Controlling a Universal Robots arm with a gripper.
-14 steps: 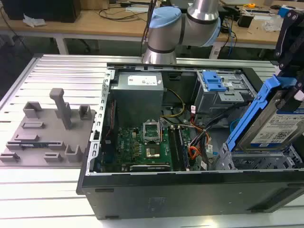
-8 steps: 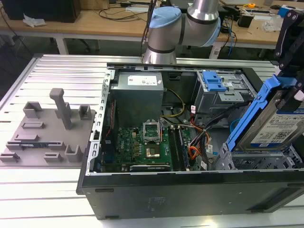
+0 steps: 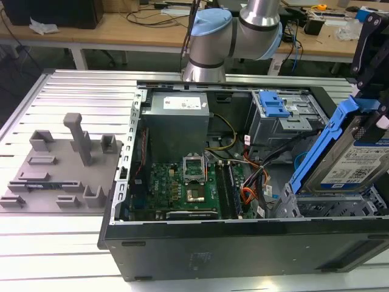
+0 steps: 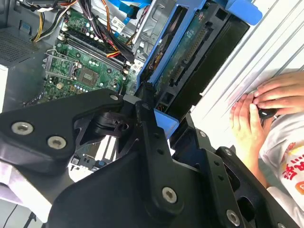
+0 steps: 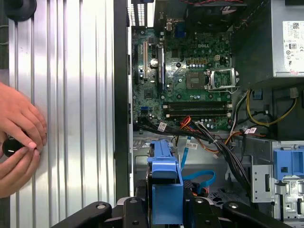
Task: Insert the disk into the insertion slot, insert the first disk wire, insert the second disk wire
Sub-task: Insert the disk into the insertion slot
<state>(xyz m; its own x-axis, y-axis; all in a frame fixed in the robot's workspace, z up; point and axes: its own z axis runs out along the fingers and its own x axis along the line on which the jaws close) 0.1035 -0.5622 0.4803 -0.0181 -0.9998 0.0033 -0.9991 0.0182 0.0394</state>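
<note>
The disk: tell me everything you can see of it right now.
The disk is a silver rectangular hard drive with a white-and-blue label, framed in bright blue plastic. In the exterior view it stands tilted at that view's right, its lower end at the top of the grey perforated insertion slot, not lying flat inside. The gripper clamps its raised end by the blue frame. The second wrist view shows its underside, with a green circuit board.

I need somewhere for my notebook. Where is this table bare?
At the exterior view's left, the ribbed table is bare along its near edge, beside the computer case, and beyond the grey fixture plate. Crowded: wires pack the case around the tilted disk; a person's hands rest on the table beside the case.
</note>
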